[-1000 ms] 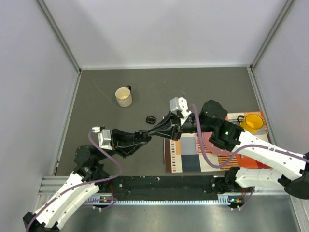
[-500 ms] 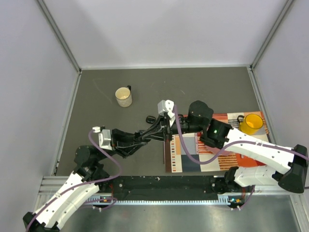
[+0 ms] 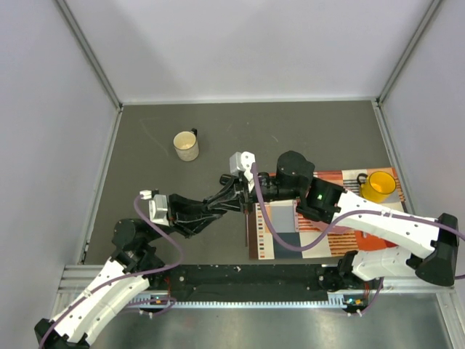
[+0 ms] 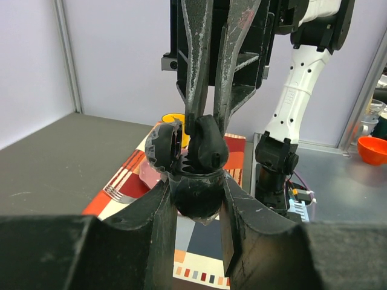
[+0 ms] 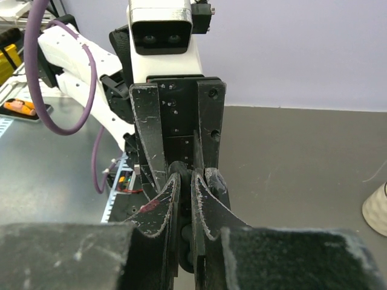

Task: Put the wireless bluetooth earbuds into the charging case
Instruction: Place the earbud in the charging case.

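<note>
My left gripper (image 4: 195, 192) is shut on a black oval charging case (image 4: 193, 202) and holds it above the table, with the lid (image 4: 162, 145) open to the left. My right gripper (image 4: 207, 128) comes in level from the right, shut on a small black rounded earbud (image 4: 207, 148) that sits at the case's open mouth. From the right wrist view the right gripper (image 5: 186, 180) is nearly closed, with a dark piece between its fingers. In the top view the two grippers meet, left (image 3: 216, 204) and right (image 3: 227, 197), just left of the placemat. The other earbuds are out of view.
A cream mug (image 3: 186, 146) stands at the back left. A second black case (image 3: 224, 179) lies on the table just behind the grippers. A colourful placemat (image 3: 287, 236) lies under the right arm, with a yellow cup (image 3: 378, 185) at its far right corner.
My right arm has swung left, shifting its fingers a little at the case in my left gripper. The left arm has stayed put.
</note>
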